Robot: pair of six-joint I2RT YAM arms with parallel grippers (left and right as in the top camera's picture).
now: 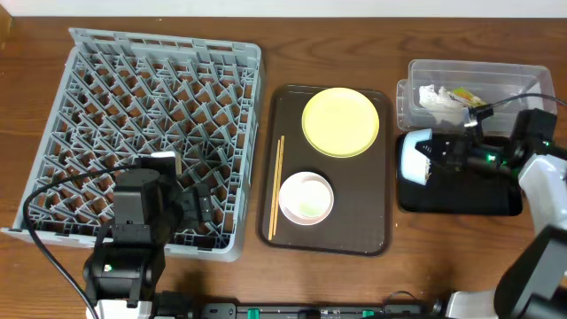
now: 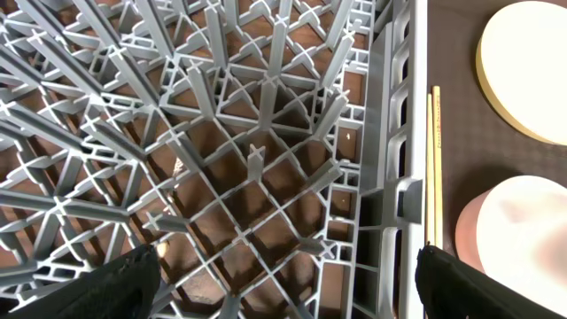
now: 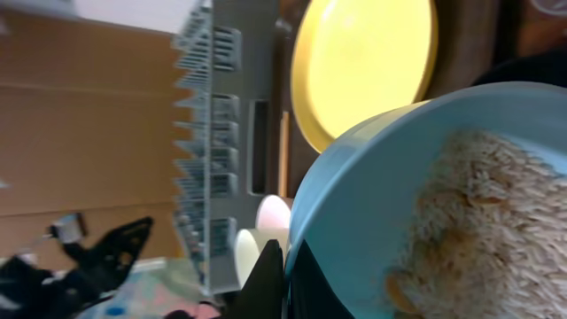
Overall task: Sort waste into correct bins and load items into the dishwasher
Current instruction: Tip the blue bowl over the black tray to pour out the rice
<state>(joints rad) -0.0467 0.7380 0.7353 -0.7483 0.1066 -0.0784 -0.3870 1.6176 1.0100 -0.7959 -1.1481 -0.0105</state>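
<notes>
My right gripper (image 1: 434,156) is shut on the rim of the light blue bowl (image 1: 415,156), holding it tipped on its side over the black tray (image 1: 461,199). In the right wrist view the light blue bowl (image 3: 372,195) holds beige rice scraps (image 3: 478,221), with my fingers (image 3: 283,283) pinching its rim. The clear tub (image 1: 523,80) holds the white tissue (image 1: 434,96) and the wrapper (image 1: 462,96). The yellow-green plate (image 1: 341,121), white bowl (image 1: 306,197) and chopsticks (image 1: 276,186) lie on the brown serving tray (image 1: 381,221). My left gripper (image 2: 288,283) is open and empty over the grey dish rack (image 1: 151,124).
In the left wrist view the rack's wall (image 2: 390,177) stands next to the chopsticks (image 2: 434,168), the white bowl (image 2: 523,239) and the plate (image 2: 532,62). A black cable (image 1: 509,97) runs over the clear tub. The wooden table (image 1: 35,22) lies all around.
</notes>
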